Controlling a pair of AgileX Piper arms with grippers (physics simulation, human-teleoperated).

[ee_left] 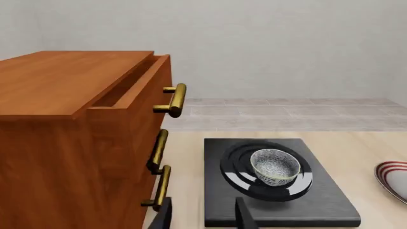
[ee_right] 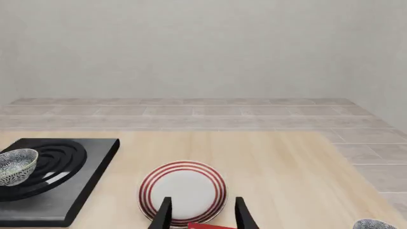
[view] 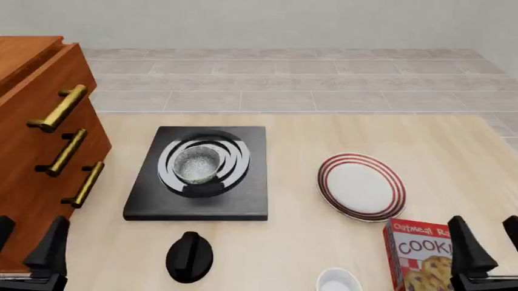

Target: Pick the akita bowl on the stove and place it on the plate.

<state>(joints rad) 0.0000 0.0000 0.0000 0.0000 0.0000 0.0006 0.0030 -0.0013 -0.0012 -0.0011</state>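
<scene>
The bowl (view: 198,164) is sitting upright on the stove (view: 199,176) rings, well apart from the plate (view: 361,185) to its right. Both the left gripper (view: 28,245) and right gripper (view: 484,242) are hanging back near the table's (view: 275,242) near edge, fingers spread, grasping nothing.

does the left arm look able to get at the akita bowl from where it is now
Probably yes. The left gripper has its jaws open, and the akita bowl sits uncovered on the stove ahead of it. Nothing stands between them; the wooden cabinet only flanks the path.
</scene>
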